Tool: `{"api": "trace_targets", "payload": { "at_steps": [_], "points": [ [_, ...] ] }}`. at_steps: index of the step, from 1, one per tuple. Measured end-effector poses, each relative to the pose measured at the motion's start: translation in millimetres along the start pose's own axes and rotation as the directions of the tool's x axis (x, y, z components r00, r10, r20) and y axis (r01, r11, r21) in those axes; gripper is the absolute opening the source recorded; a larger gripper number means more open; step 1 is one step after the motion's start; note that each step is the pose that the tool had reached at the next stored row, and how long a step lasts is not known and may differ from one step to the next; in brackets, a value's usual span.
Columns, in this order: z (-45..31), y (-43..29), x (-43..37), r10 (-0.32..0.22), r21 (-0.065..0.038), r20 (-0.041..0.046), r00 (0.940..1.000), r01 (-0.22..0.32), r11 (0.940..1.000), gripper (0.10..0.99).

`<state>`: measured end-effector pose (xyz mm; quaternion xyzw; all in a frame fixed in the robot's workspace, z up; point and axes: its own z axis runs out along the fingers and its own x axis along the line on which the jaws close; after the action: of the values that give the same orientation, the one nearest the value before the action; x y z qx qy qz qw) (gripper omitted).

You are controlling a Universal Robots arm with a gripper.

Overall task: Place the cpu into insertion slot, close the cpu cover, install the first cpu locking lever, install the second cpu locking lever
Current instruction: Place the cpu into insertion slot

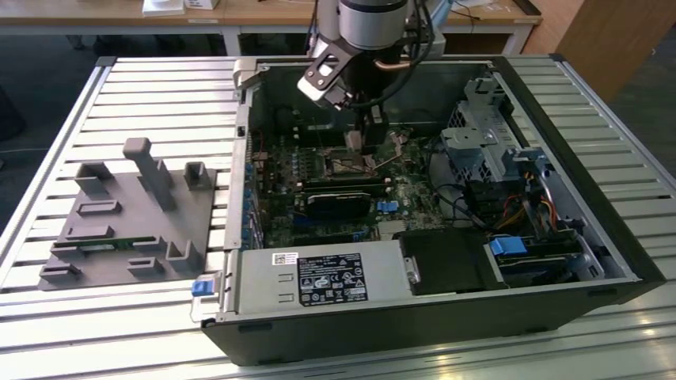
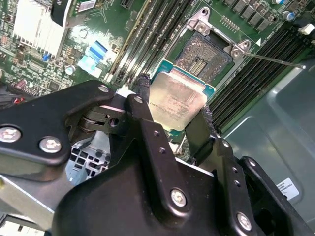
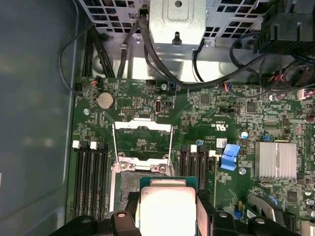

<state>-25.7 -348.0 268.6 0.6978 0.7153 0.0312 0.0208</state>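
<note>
None of the four steps is finished, by my reckoning: the chip is not seated, so cover and both levers are left to do.

From the exterior view, the gripper [image 1: 359, 154] reaches down into the open computer case [image 1: 423, 328], over the part of the motherboard [image 1: 277, 218] nearest the case's far wall. A grey parts fixture [image 1: 127, 214] sits on the slatted table [image 1: 158, 95] beyond the case's edge, on the exterior view's left.

In the second wrist view, the gripper [image 2: 173, 102] has its two black fingers [image 2: 142, 91] clamped on opposite edges of the cpu [image 2: 177, 103]. The chip hangs a little tilted, near the insertion slot [image 2: 204, 56] but apart from it, not down in it. The slot lies bare, its dark contact field showing. A thin wire locking lever [image 2: 275, 60] juts away from one corner of the slot, released.

In the first wrist view, the cpu [image 3: 167, 209] is pinched between the fingers [image 3: 204, 209] over the near edge of the insertion slot [image 3: 129, 183], partly hiding it. Beyond the slot the cpu cover [image 3: 142, 126] is swung open, its silver frame showing green board through the cut-out.

The chip itself is a flat square with a pale, dull silver lid, faintly mottled, and a teal-green rim of board around it.
</note>
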Motion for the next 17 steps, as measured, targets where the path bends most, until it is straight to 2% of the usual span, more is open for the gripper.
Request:
{"api": "trace_targets", "payload": {
  "at_steps": [7,17],
  "points": [
    [9.5,-2.1,4.9,0.0,0.0,0.0014,1.0,0.0,1.0,0.537],
    [12.3,-4.5,6.7,0.0,0.0,0.0013,1.0,0.0,1.0,0.537]
  ]
}}
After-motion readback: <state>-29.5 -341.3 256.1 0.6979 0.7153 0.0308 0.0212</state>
